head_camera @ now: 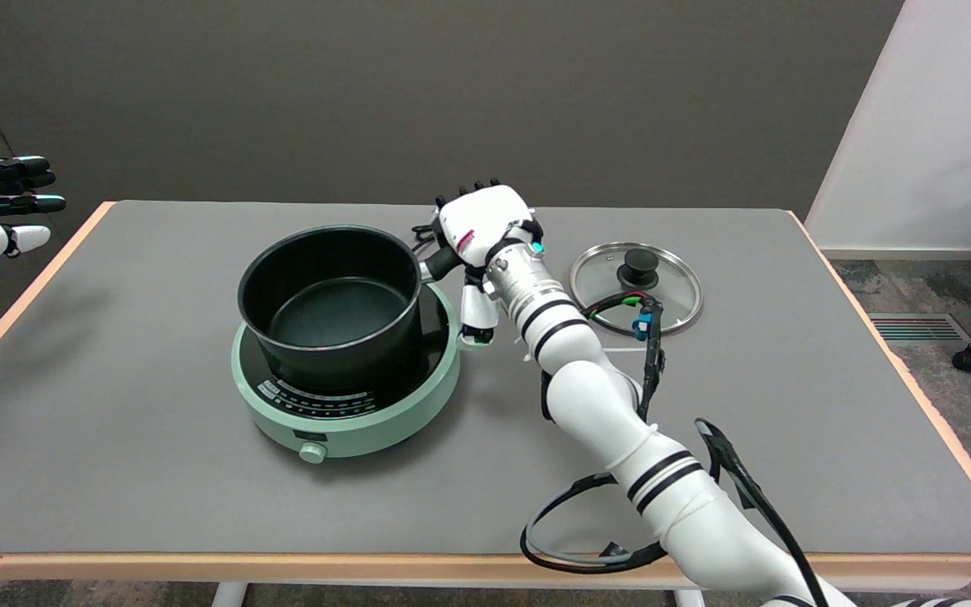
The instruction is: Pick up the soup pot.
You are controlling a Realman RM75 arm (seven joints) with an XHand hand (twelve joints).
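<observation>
White robot arm with black-and-white many-fingered right hand [485, 226]

Glossy white segments, paired black bands, ribbed silver wrist collar, teal light at the wrist, red mark on the hand's back, looping black cables, blue connector with red and green wires.

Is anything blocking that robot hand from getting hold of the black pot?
Nothing visible does. The right hand is already at the handle of the black soup pot, which sits on the round mint-green cooker. The glass lid lies off to the side.
</observation>
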